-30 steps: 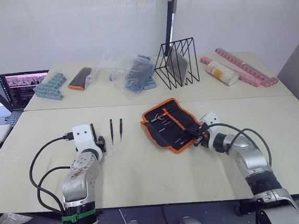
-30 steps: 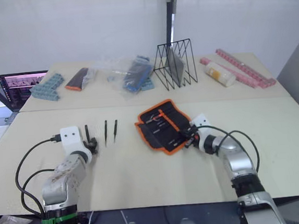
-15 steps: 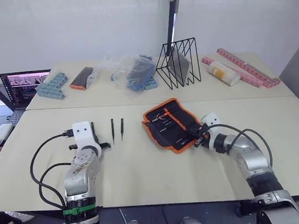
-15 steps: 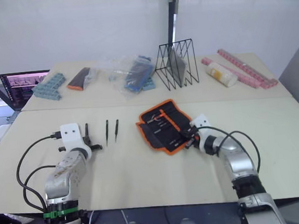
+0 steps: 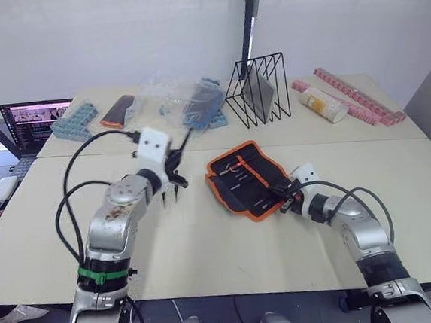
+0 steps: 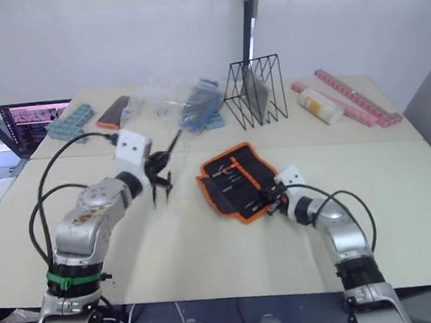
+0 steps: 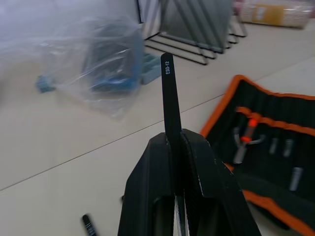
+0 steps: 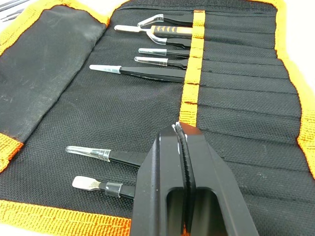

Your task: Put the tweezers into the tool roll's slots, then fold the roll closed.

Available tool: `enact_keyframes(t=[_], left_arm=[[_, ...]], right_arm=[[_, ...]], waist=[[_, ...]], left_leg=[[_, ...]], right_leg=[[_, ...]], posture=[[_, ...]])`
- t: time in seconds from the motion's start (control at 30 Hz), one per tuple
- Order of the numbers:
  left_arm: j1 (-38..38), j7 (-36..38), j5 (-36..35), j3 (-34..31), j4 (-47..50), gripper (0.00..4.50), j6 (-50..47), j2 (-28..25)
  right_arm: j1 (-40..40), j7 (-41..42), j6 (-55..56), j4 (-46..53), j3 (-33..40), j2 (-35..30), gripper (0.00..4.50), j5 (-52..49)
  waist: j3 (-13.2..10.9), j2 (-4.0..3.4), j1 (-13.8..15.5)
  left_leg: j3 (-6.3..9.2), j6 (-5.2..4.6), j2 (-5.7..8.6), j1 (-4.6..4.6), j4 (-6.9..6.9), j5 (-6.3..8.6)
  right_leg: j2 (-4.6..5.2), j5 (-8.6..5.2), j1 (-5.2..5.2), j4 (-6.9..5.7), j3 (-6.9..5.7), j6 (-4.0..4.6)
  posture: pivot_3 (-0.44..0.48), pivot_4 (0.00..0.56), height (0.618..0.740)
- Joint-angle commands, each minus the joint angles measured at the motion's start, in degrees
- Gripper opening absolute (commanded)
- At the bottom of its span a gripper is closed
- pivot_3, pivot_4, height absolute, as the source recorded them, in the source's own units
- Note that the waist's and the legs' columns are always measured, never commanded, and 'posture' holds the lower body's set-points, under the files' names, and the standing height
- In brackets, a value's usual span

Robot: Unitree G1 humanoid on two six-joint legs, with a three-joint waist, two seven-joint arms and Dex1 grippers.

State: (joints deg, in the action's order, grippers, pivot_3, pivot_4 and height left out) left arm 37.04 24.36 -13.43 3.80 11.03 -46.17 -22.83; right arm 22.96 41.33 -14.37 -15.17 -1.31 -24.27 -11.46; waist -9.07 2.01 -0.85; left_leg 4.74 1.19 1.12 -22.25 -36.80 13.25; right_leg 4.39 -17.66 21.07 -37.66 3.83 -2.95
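Lab: worktables (image 5: pixel 206 230), laptop (image 5: pixel 34 121), white walls.

eyes: high up, looking down over the table (image 5: pixel 208 245) | left wrist: low, close, faces far side | right wrist: very close over tool roll (image 8: pixel 123 98), shared with eyes

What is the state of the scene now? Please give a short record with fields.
left gripper: shut on one black tweezer, lifted above the table
right gripper: shut, resting at the near edge of the open tool roll
slots: several tools already inserted
loose tweezers: on the table under the left gripper
roll: unfolded, not yet closed
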Motion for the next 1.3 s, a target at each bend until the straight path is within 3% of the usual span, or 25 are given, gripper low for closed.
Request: enact_keyframes(t=[0.03, 0.3, 0.57, 0.8, 1.3], left_arm=[[4.7, 6.5, -2.8, 3.3, -0.5, 0.02, -4.3, -1.5], [12.2, 14.8, -2.7, 12.7, -7.6, 0.02, -7.6, -0.2], [15.5, 16.6, 0.8, 18.4, -19.8, 0.02, -5.2, 4.2], [17.4, 18.8, 3.7, 19.5, -26.2, 0.02, -1.8, 5.9], [16.0, 21.1, 7.6, 20.6, -27.9, 0.02, -0.6, 6.8]], right_arm=[[-3.2, -0.7, -2.8, -1.1, -0.3, -0.3, 0.00, 0.7], [-4.8, -2.2, -3.9, 1.7, 0.4, 0.1, 0.00, 0.2], [-5.3, -3.2, -3.9, 2.3, 0.6, 0.6, 0.00, 0.1], [-5.6, -3.8, -4.3, 3.1, 0.5, 1.2, 0.00, 0.1], [-5.4, -4.4, -4.4, 3.0, 0.8, 1.5, 0.00, 0.1]], waist=[[0.0, 0.00, 0.1], [0.0, 0.00, 0.1], [0.0, 0.00, 0.0], [0.0, 0.00, 0.0], [0.0, 0.00, 0.0]], left_leg=[[0.00, 0.00, 0.00, 0.01, 0.00, 0.00], [-0.02, -0.01, 0.02, -0.03, -0.01, -0.01], [-0.07, -0.01, 0.03, -0.03, -0.02, -0.01], [-0.08, -0.02, 0.04, -0.05, -0.04, -0.01], [-0.09, -0.02, 0.03, -0.04, -0.04, -0.01]], right_leg=[[0.01, 0.00, -0.01, 0.00, 0.00, 0.00], [0.00, -0.01, 0.00, 0.01, -0.02, -0.01], [-0.01, -0.01, 0.00, 0.00, -0.02, -0.01], [0.00, -0.01, 0.01, -0.01, -0.02, -0.01], [-0.01, -0.01, 0.02, -0.04, -0.02, -0.01]], posture=[[0.000, 0.150, 0.739], [0.000, 0.150, 0.739], [0.000, 0.150, 0.739], [0.000, 0.150, 0.739], [0.000, 0.150, 0.739]])
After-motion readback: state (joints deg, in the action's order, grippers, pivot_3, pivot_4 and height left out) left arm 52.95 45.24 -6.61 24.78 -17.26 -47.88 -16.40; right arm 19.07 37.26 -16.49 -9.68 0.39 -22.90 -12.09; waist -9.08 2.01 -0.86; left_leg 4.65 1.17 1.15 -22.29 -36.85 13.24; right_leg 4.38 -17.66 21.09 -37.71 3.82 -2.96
